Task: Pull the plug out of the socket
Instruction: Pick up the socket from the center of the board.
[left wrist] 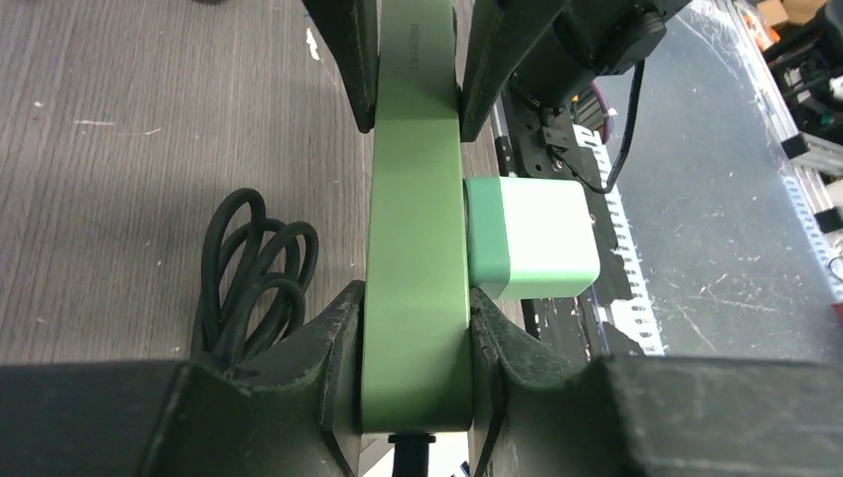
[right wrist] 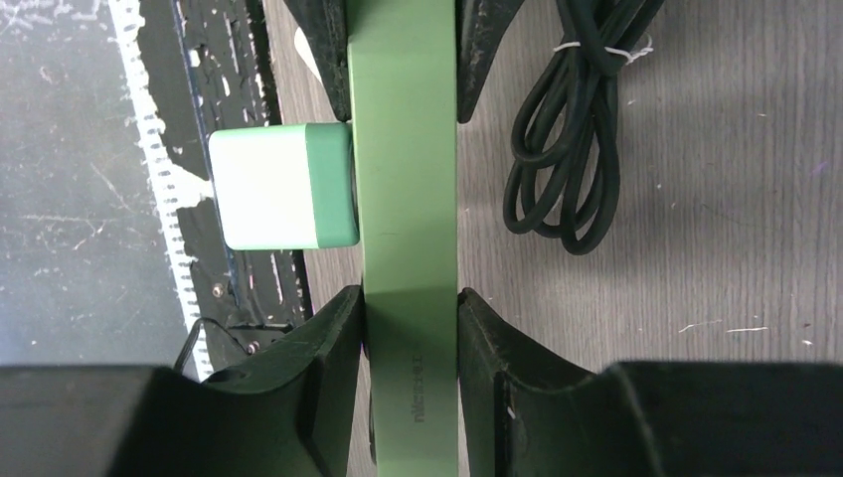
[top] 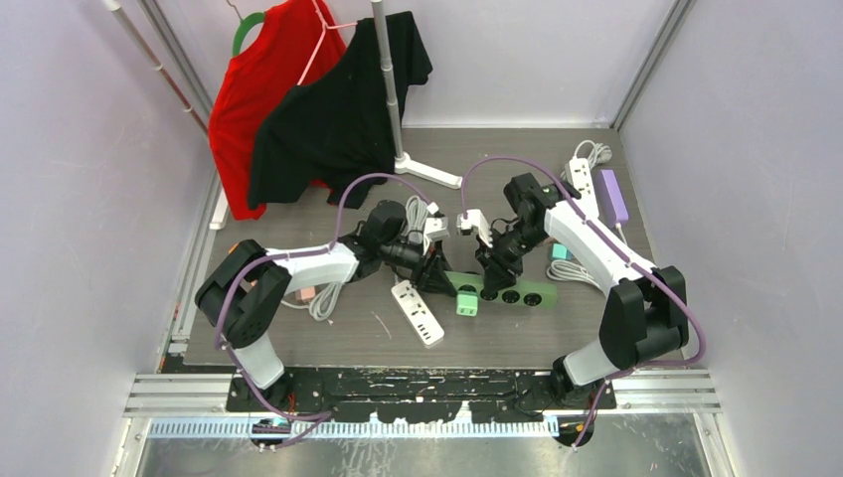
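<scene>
The left gripper [left wrist: 416,303] and right gripper [right wrist: 410,303] face each other, both clenched across the green socket strip [left wrist: 416,199], whose long axis runs between them; the plug [left wrist: 537,238] juts sideways, just ahead-right of the left fingertips.

A: We've got plain pale-lilac walls [top: 80,199] on 3 sides, w/ silver metal corner posts [top: 652,60] at the back.
B: Yep. Grey wood-grain tabletop [top: 557,343] fills the middle. Light's even & soft.
A: Back left we see a white clothes stand [top: 391,84], foot on the tabletop. Red T-shirt on a green hanger [top: 253,99], black T-shirt on a pink hanger [top: 338,119] just beside it, overlapping.
B: Near edge we've a black pitted plate [top: 418,388], then a ribbed silver rail [top: 398,428], then a scuffed grey sheet [top: 398,459].
</scene>
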Available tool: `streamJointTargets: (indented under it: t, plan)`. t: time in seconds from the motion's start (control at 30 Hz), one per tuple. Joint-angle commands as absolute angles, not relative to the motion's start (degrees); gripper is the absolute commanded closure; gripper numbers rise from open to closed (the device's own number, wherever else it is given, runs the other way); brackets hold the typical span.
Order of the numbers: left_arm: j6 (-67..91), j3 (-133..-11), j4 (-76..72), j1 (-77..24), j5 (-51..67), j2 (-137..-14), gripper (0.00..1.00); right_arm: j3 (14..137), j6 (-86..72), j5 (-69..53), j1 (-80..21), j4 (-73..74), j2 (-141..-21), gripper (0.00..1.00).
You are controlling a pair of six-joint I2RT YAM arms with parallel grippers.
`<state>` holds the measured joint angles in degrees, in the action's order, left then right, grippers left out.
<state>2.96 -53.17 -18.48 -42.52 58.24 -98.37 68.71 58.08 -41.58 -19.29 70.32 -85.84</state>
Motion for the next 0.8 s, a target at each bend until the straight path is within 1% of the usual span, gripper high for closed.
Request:
streamJointTargets:
  t: [0.0,0.07,0.1,0.17,0.2,0.27,0.33,0.47,0.57,0.7,0.73,0.77]
  plan:
    - [14.2,-52.1,-27.1,-41.0,56.0,-97.8,1.00,67.6,49.5,-40.8,-19.6,59.4,-81.1,0.56]
    - [21.5,-49.0,-33.4,-40.5,53.2,-97.7,1.00,66.2,46.6,-40.1,-19.0,56.0,-78.7,0.39]
    - [23.8,-47.3,-36.6,-40.5,51.1,-97.7,1.00,65.5,45.1,-39.9,-18.6,54.4,-77.3,0.33]
    - [29.5,-43.0,-43.1,-40.6,47.1,-97.9,1.00,64.4,42.4,-39.5,-17.6,51.1,-74.5,0.23]
    - [32.0,-41.0,-46.6,-40.7,44.9,-98.1,1.00,63.8,41.2,-39.5,-17.0,49.8,-73.2,0.20]
    - [36.5,-37.3,-53.1,-40.6,40.0,-98.5,1.00,63.0,39.2,-39.8,-15.8,47.4,-70.4,0.16]
    - [39.7,-34.8,-58.2,-40.8,34.5,-99.1,1.00,62.2,37.7,-42.1,-14.3,45.8,-67.9,0.14]
    - [44.8,-33.4,-61.8,-42.4,26.3,-99.6,1.00,59.2,37.3,-52.5,-13.2,45.2,-64.3,0.13]
    - [50.0,-34.7,-59.0,-43.6,20.7,-99.9,1.00,55.7,42.5,-58.8,-13.1,45.8,-62.9,0.13]
    - [57.4,-36.8,-55.6,-44.4,18.2,-100.8,1.00,53.2,55.6,-59.8,-13.2,50.3,-63.1,0.10]
    - [58.5,-37.0,-55.4,-44.5,18.1,-100.9,1.00,53.0,57.5,-59.5,-13.1,51.3,-63.2,0.04]
    - [59.6,-37.1,-55.2,-44.7,18.1,-100.9,1.00,52.6,58.2,-59.1,-13.2,51.0,-62.9,0.00]
